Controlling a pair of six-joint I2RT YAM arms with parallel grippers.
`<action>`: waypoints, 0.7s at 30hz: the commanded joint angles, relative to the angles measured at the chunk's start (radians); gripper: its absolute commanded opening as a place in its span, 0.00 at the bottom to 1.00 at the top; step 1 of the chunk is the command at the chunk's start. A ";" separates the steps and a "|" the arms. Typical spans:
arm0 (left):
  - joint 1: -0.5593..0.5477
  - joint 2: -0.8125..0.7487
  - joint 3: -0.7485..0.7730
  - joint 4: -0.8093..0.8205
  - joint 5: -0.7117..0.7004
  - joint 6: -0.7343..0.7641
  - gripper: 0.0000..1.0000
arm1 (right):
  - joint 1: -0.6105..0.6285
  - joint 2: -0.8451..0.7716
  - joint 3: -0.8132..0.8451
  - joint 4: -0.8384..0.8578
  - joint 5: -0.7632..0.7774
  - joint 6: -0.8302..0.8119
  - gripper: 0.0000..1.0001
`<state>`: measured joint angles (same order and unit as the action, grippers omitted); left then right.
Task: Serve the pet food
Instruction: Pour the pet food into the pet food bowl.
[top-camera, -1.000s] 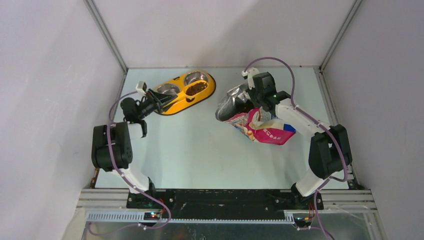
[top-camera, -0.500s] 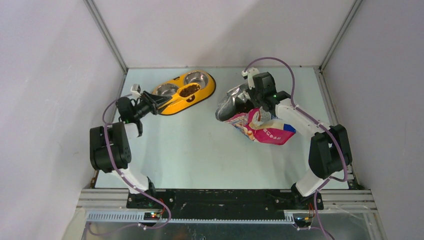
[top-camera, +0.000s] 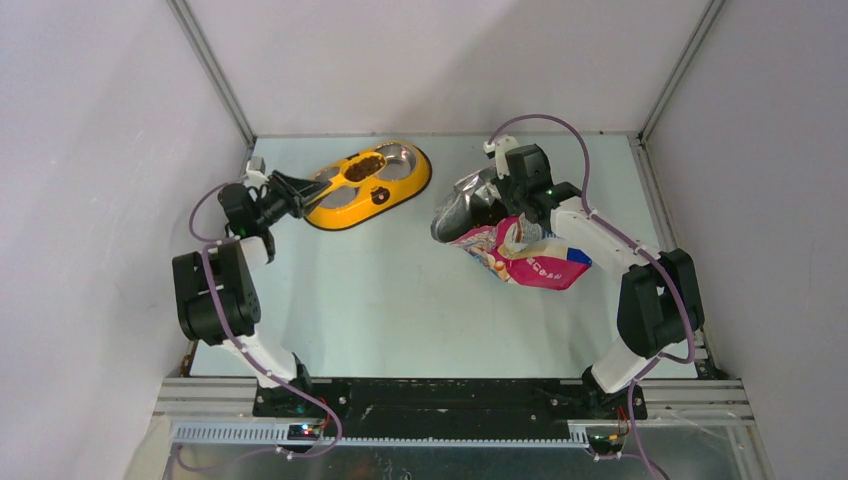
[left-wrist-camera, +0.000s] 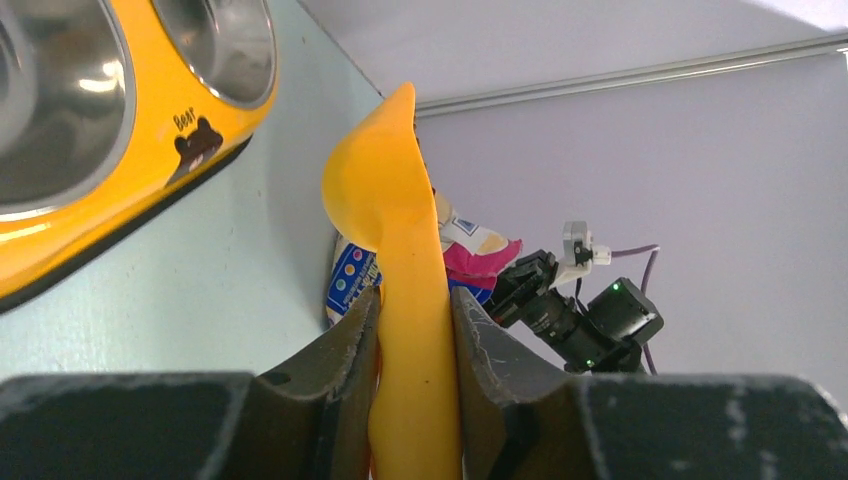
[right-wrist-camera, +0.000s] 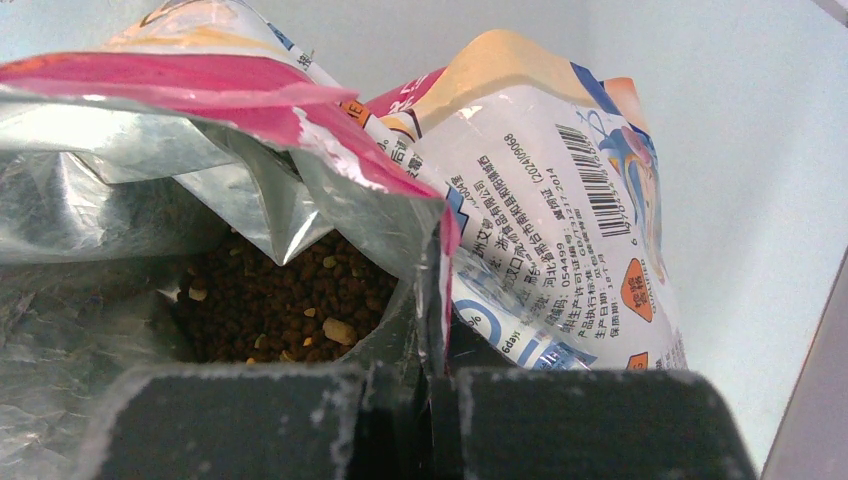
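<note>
Shift since a second ago: left claw (top-camera: 292, 190) has swung toward the far left corner, carrying the orange scoop (top-camera: 335, 176) from the feeder's right part to its middle.
Left claw: clamped on the scoop's handle, one finger (left-wrist-camera: 345, 360) pressed against each side.
Scoop head: loaded with kibble (top-camera: 365, 163), held above the yellow feeder (top-camera: 385, 197), over its middle.
Feeder: flat on the tabletop (top-camera: 400, 310) at the far left; the steel bowl (top-camera: 402, 156) at its right end is uncovered.
Right claw (top-camera: 497, 197): together, pinching the torn rim of the pouch (top-camera: 530, 262); unmoved.
Pouch: right of the feeder and well apart from it, silver mouth held up and open toward the feeder, pink-and-blue body sagging to the tabletop.
Pouch contents: dark-brown pellets fill the bottom of the opening, seen from the right wrist.
</note>
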<state>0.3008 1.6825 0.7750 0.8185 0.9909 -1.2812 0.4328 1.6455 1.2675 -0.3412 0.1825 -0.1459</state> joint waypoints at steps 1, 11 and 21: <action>0.006 0.032 0.072 0.010 -0.024 0.042 0.00 | -0.011 0.010 0.016 -0.036 0.062 -0.013 0.00; -0.004 0.122 0.142 0.014 -0.057 0.040 0.00 | -0.009 0.010 0.015 -0.035 0.066 -0.015 0.00; -0.045 0.204 0.219 -0.038 -0.106 0.089 0.00 | -0.008 0.008 0.016 -0.036 0.068 -0.017 0.00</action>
<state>0.2787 1.8637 0.9451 0.7757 0.9123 -1.2423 0.4347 1.6455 1.2675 -0.3412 0.1852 -0.1463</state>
